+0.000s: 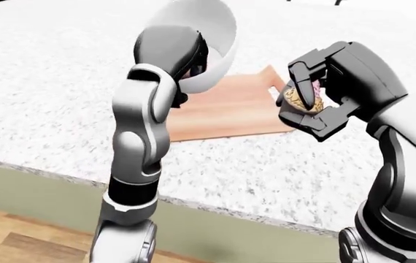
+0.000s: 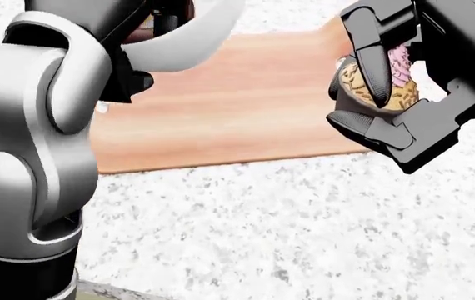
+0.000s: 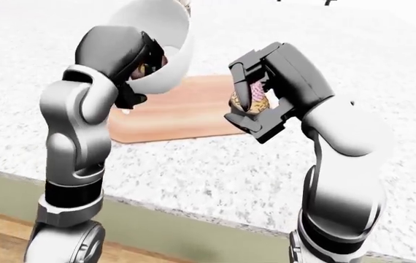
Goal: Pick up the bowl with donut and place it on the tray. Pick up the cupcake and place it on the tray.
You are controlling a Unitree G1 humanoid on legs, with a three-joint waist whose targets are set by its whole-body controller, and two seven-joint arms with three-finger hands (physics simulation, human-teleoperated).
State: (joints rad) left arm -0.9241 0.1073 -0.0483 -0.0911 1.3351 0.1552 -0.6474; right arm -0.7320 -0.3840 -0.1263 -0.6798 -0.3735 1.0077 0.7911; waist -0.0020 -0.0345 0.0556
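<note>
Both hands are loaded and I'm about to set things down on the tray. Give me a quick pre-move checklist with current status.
1. Cupcake gripped in right hand: ok, fingers close round it.
2. Bowl held in left hand: ok, raised above the counter.
3. Bowl level: not ok, it is tipped steeply.
4. Donut inside bowl: cannot tell, only a dark patch shows by the hand.
5. Tray free for landing: ok, bare wood shows between the hands.
6. Tray flat on counter: ok.
</note>
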